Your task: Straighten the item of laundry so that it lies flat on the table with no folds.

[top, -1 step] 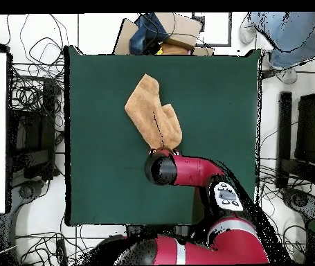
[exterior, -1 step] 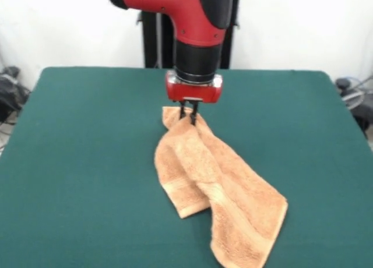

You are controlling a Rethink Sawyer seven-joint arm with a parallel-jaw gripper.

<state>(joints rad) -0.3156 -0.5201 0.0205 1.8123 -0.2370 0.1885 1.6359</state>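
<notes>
Left to centre: bare green table (exterior, -1 step: 70, 163), wide on every side of the work. Centre: towel (exterior, -1 step: 215, 192), soft terry, light and limp, certain to sag and drape rather than hold shape; best taken at a corner or banded hem, then drawn outward. Folded lengthwise into two overlapping lobes, trailing from the gripper (exterior, -1 step: 189, 113) toward the near right. Fingers (exterior, -1 step: 193, 110) drawn narrow, apparently pinching the bunched far corner of the cloth, though the contact itself partly hidden by folds. Cloth below and in front of the fingertips, the rest resting on the felt. Overhead: towel (top, -1 step: 149, 111) near the table's middle, arm (top, -1 step: 187, 170) beside its lower end.
</notes>
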